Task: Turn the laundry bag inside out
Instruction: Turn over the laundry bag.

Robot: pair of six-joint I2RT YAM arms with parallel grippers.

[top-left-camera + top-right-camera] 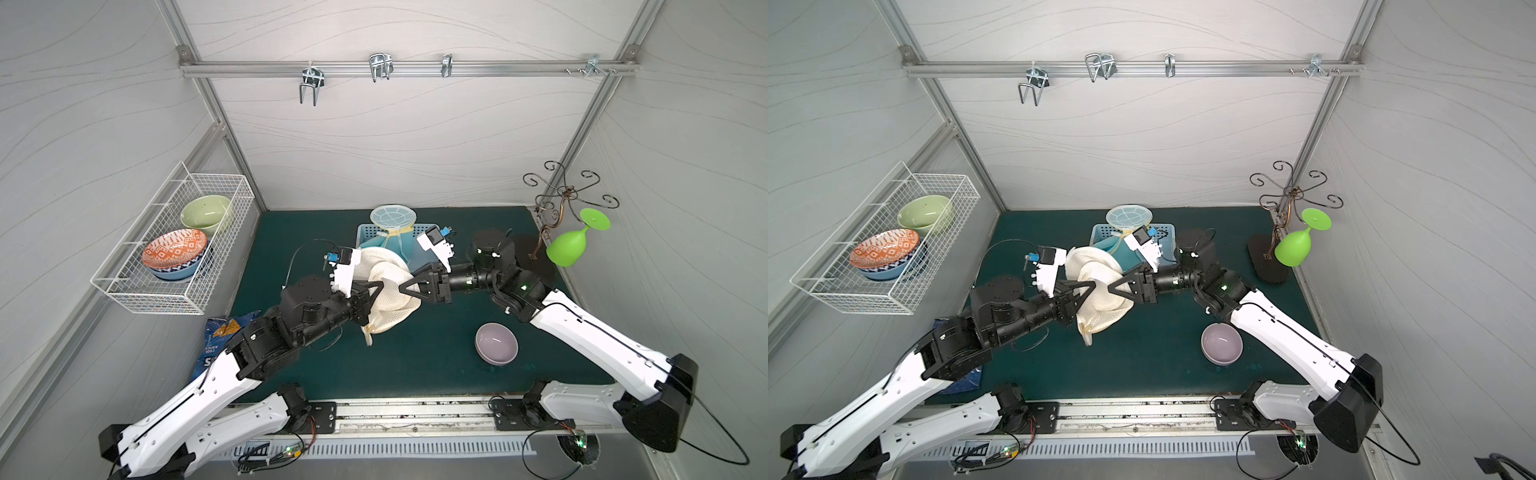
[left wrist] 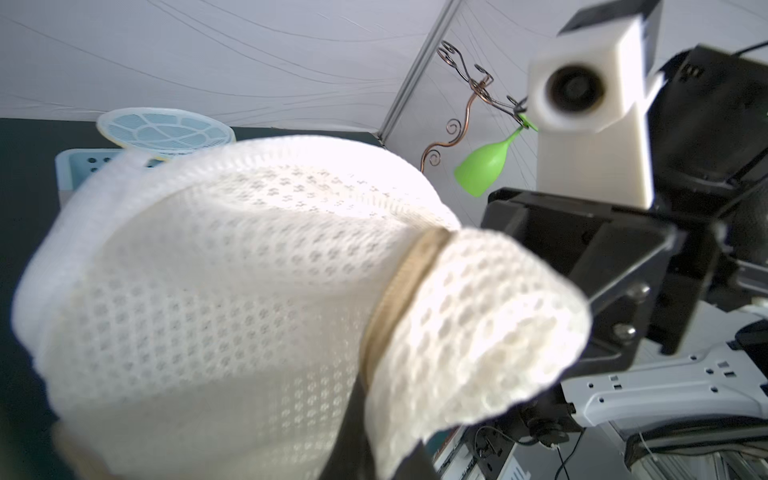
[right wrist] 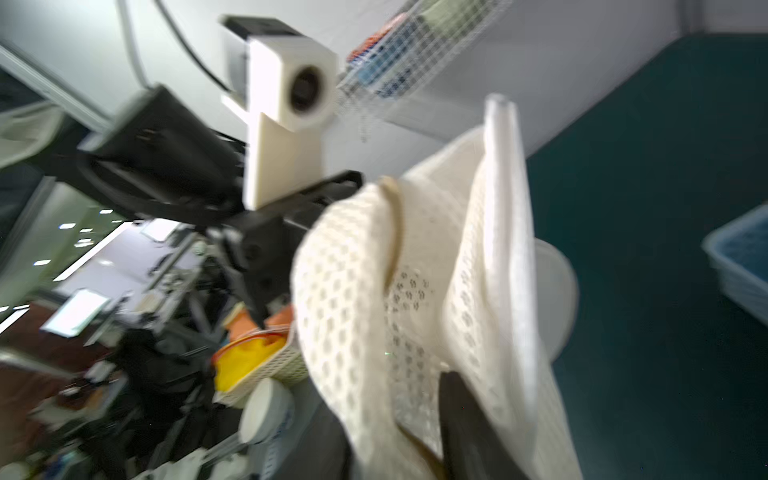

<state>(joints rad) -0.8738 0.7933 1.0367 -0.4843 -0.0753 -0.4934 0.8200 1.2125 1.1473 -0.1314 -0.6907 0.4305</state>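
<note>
Mesh of the laundry bag (image 2: pixel 232 266) fills the left wrist view. It hangs mid-frame over the worktop (image 1: pixel 415 365), clenched in the left fingers (image 1: pixel 368 284). The right fingers (image 1: pixel 420 286) grip it too. A one-sided hold could let it sag and slip free.

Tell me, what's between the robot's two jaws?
The white mesh laundry bag, bunched up and held off the mat. It touches both sets of jaws. Both top views show it.
</note>
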